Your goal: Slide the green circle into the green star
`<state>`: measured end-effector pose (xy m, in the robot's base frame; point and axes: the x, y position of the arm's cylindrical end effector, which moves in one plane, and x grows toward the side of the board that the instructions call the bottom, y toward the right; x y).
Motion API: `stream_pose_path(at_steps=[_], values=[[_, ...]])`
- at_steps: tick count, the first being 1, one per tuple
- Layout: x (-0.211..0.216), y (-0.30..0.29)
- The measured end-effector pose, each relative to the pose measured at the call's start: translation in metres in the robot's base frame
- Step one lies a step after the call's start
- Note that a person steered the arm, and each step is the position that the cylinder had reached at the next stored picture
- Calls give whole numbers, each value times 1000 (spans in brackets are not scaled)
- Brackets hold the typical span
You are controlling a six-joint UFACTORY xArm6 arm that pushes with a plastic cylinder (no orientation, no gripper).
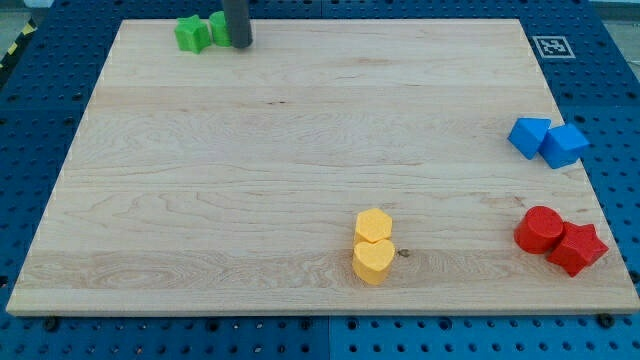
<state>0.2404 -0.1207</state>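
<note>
The green star (192, 33) lies at the view's top left of the wooden board (300, 150). The green circle (218, 28) sits right beside it on its right, touching or nearly touching it, and is partly hidden by my rod. My tip (239, 45) rests on the board against the right side of the green circle.
A yellow hexagon (373, 225) and a yellow heart (373, 261) touch at the bottom centre. A blue triangle (528, 136) and a blue cube (564, 146) sit at the right edge. A red cylinder (539, 229) and a red star (577, 248) lie at the bottom right.
</note>
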Motion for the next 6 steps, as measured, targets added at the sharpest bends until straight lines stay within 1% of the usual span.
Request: stream_pose_path(at_steps=[1,2,4,6], values=[[-10,48],[-46,66],[-48,41],[-49,-33]])
